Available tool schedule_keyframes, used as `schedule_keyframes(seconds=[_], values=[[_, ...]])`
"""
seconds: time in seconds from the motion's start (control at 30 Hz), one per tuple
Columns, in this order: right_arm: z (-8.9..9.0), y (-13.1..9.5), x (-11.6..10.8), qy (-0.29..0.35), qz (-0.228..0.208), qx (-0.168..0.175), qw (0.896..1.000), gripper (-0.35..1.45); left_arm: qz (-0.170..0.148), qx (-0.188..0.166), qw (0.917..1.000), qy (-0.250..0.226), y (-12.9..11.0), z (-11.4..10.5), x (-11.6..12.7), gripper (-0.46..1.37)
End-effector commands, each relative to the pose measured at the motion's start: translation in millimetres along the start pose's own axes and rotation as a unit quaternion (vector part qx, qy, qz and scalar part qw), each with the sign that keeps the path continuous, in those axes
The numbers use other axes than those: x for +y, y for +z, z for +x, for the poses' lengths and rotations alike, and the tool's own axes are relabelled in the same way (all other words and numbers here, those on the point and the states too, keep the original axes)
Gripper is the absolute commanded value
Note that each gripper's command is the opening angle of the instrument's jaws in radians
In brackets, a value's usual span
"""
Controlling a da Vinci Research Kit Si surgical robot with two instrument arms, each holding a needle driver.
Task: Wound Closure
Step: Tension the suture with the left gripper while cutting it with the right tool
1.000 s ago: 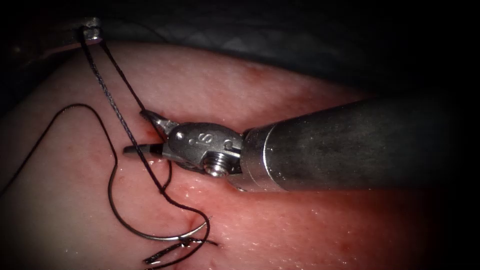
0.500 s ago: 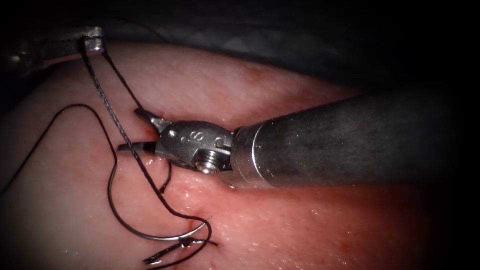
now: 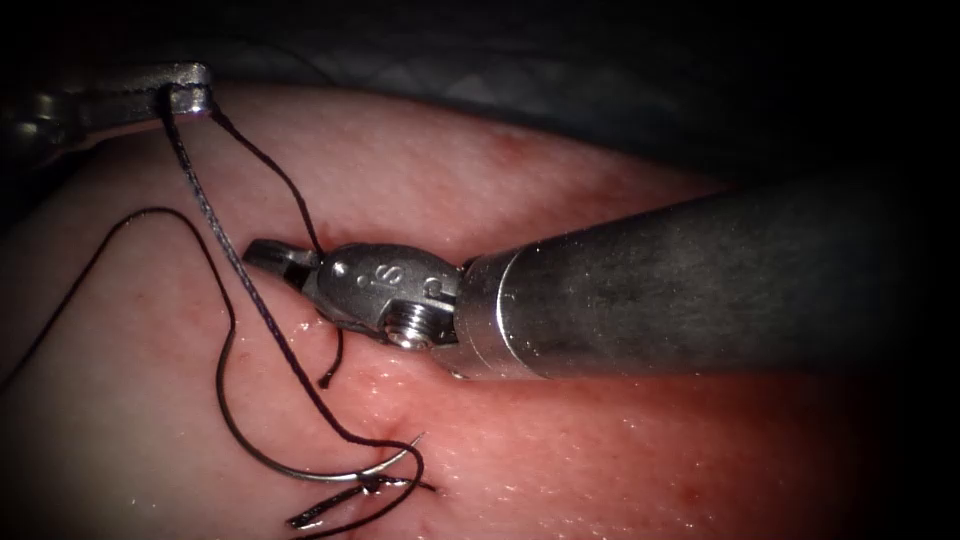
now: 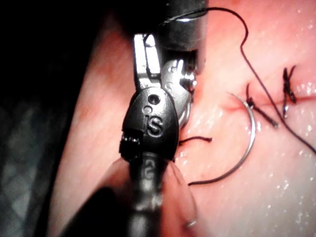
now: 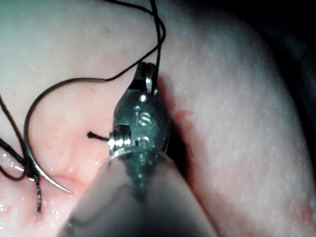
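Observation:
My left tool (image 3: 185, 85) is at the upper left, shut on the dark thread (image 3: 215, 215); two strands drop from it. My right tool (image 3: 272, 256) comes in from the right and is shut on the thinner strand. That strand bows between the two tools. The right tool's shut jaws (image 5: 147, 74) have thread rising from their base. The curved needle (image 3: 290, 465) lies loose on the tissue (image 3: 600, 470) at the lower left. Neither tool holds it, and its tip is beside a stitch. The needle (image 5: 29, 128) (image 4: 252, 140) rests flat.
A short loose thread end (image 3: 327, 378) lies under the right tool's wrist. A tied stitch with dark cut ends (image 3: 345, 498) sits just below the needle's tip. A long thin thread loop (image 3: 150, 215) trails off to the left. The tissue's far edge drops into darkness.
The right tool's jaws were open around the thin strand and have shut on it. That strand was taut and now bows. The left tool has edged slightly right.

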Motion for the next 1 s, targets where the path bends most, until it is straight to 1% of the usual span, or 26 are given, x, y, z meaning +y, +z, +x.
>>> schedule_keyframes(seconds=[0.03,0.2,0.5,0.6,0.63,0.67,0.7,0.73,0.8,1.0], values=[[0.1,-0.2,0.2,-0.010,0.006,0.001,1.000,-0.35,-0.002,0.000,1.0000,0.000,0.0,-0.1,0.0,-0.35],[0.0,-0.6,0.2,-0.026,0.010,0.002,1.000,-0.35,-0.002,0.001,1.0000,0.000,0.0,-0.3,-0.2,-0.35],[-0.2,-1.2,0.2,-0.036,0.025,-0.011,0.999,-0.35,-0.003,0.001,1.0000,0.000,-0.3,-0.9,-0.9,-0.35],[-0.4,-1.1,0.2,-0.039,0.026,0.001,0.999,-0.35,-0.002,0.000,1.0000,0.000,-0.4,-1.1,-1.1,-0.35],[-0.4,-0.7,0.2,-0.039,-0.021,0.019,0.999,0.85,-0.001,0.000,1.0000,0.000,-0.6,-1.2,-1.3,-0.35],[-0.2,-0.4,0.4,-0.036,-0.066,0.023,0.997,1.43,0.000,-0.001,1.0000,0.000,-0.6,-1.3,-1.4,-0.35],[-0.1,-0.3,0.5,-0.034,-0.081,0.023,0.996,1.43,0.000,-0.001,1.0000,0.000,-0.6,-1.3,-1.4,-0.35],[0.0,-0.2,0.6,-0.033,-0.077,0.027,0.996,1.43,0.000,-0.001,1.0000,0.000,-0.6,-1.3,-1.4,-0.35],[0.0,-0.3,0.6,-0.032,-0.049,0.034,0.998,1.43,0.000,-0.001,1.0000,0.000,-0.6,-1.3,-1.4,-0.35],[-0.4,-2.1,0.8,-0.033,-0.048,0.033,0.998,1.43,0.005,-0.003,1.0000,0.003,-1.1,-1.3,-2.2,-0.35]])
